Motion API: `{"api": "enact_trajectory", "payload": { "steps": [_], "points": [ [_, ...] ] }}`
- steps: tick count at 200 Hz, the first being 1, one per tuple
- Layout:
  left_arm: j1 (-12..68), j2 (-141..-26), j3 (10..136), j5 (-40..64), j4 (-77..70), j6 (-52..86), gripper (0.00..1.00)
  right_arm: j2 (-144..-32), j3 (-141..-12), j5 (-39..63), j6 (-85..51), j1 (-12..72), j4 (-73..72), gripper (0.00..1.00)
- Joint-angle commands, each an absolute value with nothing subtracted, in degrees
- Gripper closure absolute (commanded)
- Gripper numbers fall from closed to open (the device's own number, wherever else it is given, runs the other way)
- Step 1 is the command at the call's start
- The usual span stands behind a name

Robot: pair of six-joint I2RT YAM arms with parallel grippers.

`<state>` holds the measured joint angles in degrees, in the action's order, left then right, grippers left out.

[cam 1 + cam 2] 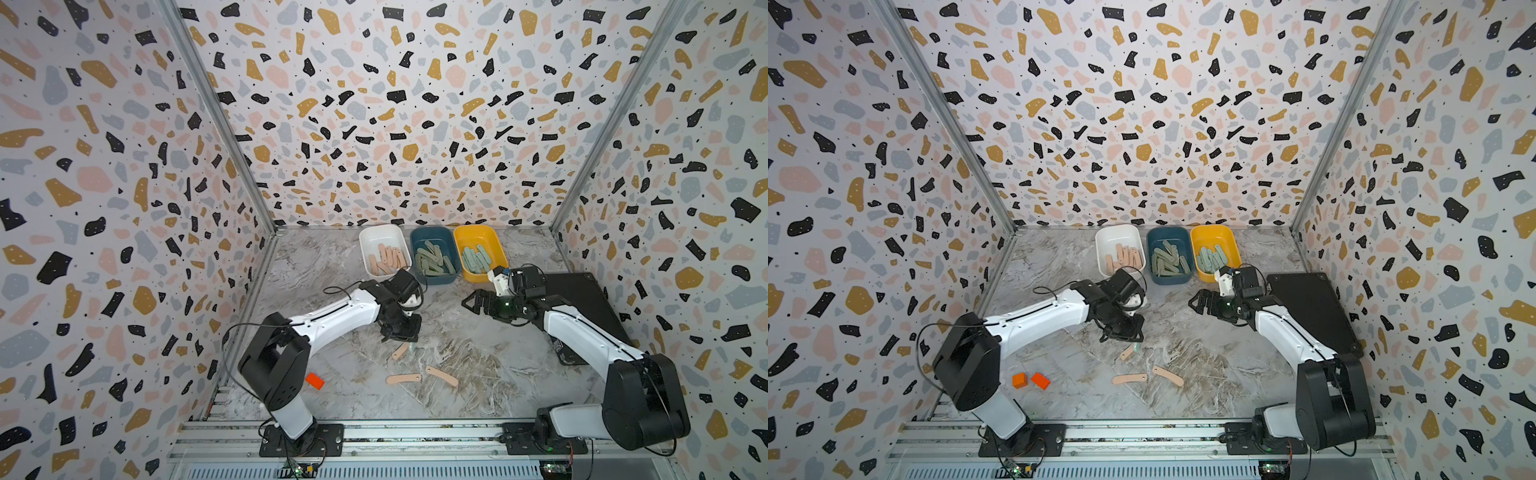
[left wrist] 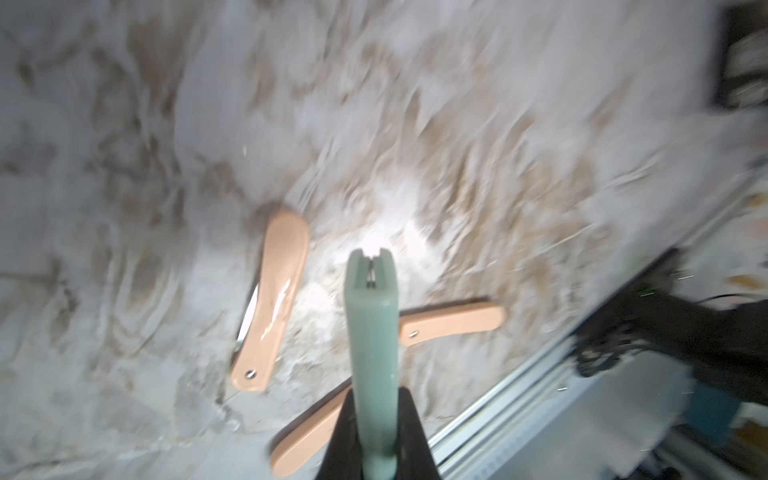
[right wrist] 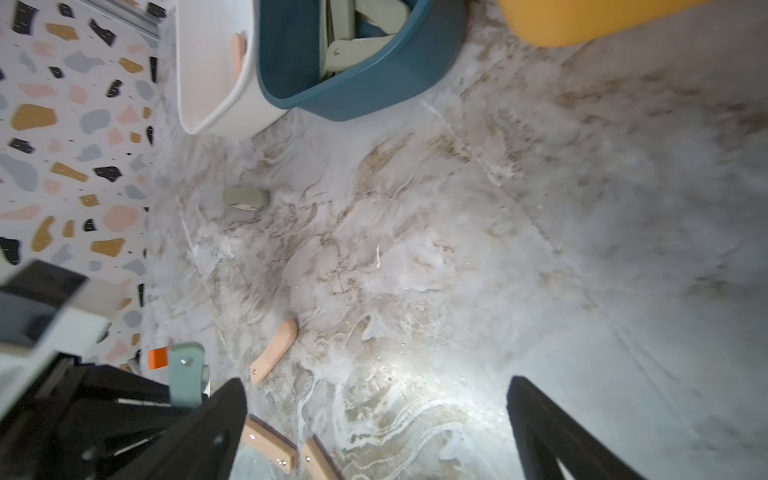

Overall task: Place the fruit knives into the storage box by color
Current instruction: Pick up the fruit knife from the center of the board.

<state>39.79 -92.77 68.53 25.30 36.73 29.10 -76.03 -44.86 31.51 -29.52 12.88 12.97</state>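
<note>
Three pink knives [image 2: 270, 307] lie near the green knife [image 2: 372, 332] in left claw [image 2: 376, 424].

You have three storage boxes [image 1: 440, 278] side by side along the back edge of the desk [image 1: 332, 257], knives [image 1: 388, 255] lying in each. Before them, mid-desk, lie three loose knives [image 1: 403, 378]; two blocks [image 1: 1040, 380] sit well left of those.

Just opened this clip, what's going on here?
The left claw is shut on a mint-green fruit knife, holding it over the marble table. Three peach knives lie loose on the table nearby. At the back, a white bin holds more peach ones, a blue bin sage-green ones, and a yellow bin teal ones. The right claw is open and empty near the yellow bin.
</note>
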Motion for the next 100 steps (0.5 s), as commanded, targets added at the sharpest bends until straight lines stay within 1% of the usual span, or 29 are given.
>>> {"api": "enact_trajectory", "payload": {
  "steps": [1,15,36,50,57,68,85,100],
  "points": [
    [37.91,-89.24,64.23,42.34,19.42,36.57,1.00,-72.44,-41.25,40.28,-38.61,13.19,-0.76,0.00],
    [37.86,-88.52,62.54,45.77,14.20,38.05,1.00,-72.40,-38.30,44.51,-45.58,13.34,-10.96,0.00],
    [37.75,-88.76,59.96,49.25,7.67,41.14,1.00,-75.27,-35.87,50.11,-55.06,14.75,-27.97,0.00],
    [37.75,-88.62,58.21,51.15,2.64,43.55,1.00,-77.73,-36.39,51.92,-58.69,16.16,-34.33,0.05],
    [37.79,-88.43,57.62,51.79,0.70,44.36,1.00,-78.81,-36.79,52.22,-59.82,17.01,-36.37,0.10],
    [37.71,-88.20,57.14,52.50,-0.83,44.82,1.00,-80.17,-37.26,52.59,-61.21,18.23,-38.82,0.21],
    [37.70,-87.82,56.73,53.58,-2.49,45.36,1.00,-82.66,-37.36,53.23,-64.64,19.69,-44.51,0.34],
    [37.62,-87.33,55.96,54.38,-4.83,46.12,1.00,-85.76,-37.35,54.35,-69.57,20.74,-52.06,0.43]
  ]
}}
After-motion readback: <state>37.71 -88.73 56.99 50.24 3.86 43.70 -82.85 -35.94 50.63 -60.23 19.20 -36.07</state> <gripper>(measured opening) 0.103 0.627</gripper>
